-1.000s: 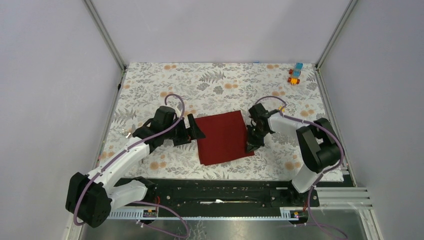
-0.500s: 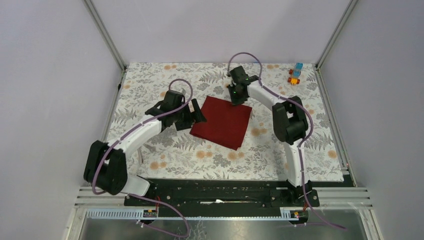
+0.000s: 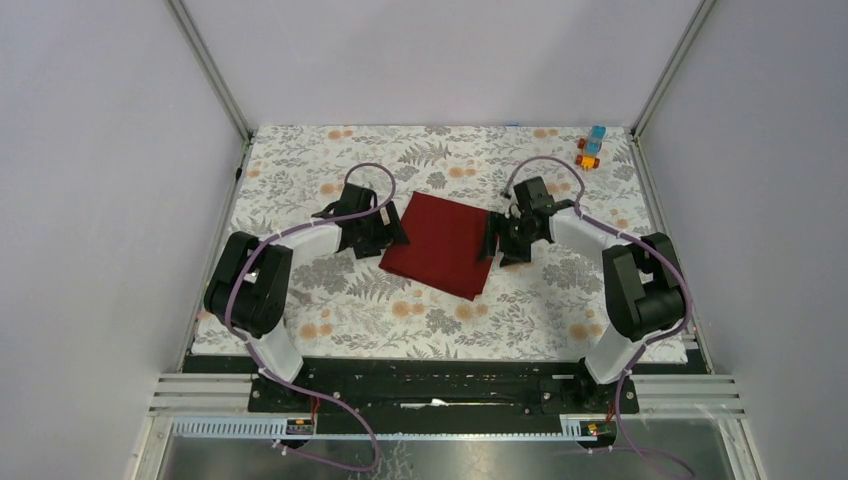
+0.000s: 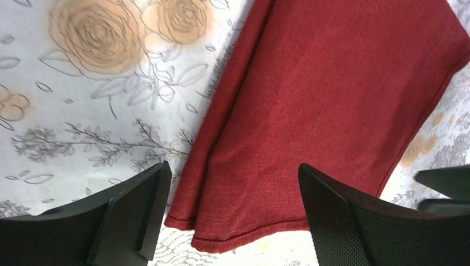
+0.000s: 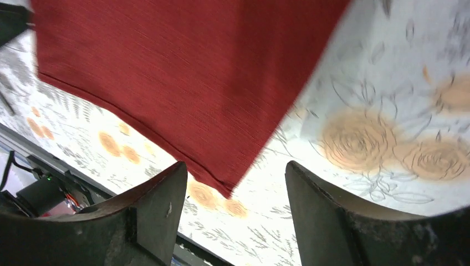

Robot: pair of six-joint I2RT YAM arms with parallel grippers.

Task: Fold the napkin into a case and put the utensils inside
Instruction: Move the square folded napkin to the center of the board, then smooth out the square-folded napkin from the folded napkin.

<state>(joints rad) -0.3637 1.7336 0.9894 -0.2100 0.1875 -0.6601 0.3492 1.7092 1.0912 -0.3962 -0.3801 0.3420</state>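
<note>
**Two arms flank red napkin on floral table**

Seen from overhead, the dark red napkin [image 3: 440, 245] lies flat near the middle of the floral-print table [image 3: 420, 315], turned at an angle so one corner points twd the near edge. L gripper [image 3: 393, 230] sits low at the cloth's left side and R gripper [image 3: 497, 240] at its right side, both arms bent in from their bases. L wrist cam: black fingers [image 4: 127, 221] are spread wide and pinch nothing. The napkin's near corner lies in the gap btwn them, and the cloth there looks doubled, w/ two hemmed edges showing. R wrist cam: fingers [image 5: 149, 221] also stand apart and grip nothing. The napkin fills the upper frame, one corner pointing down into the gap, printed roses beside it. Whether any fingertip touches the fabric can't be told. At the table's far right corner sits a small cluster of orange, blue & yellow toy blocks [image 3: 590, 150], well apart from the cloth
</note>
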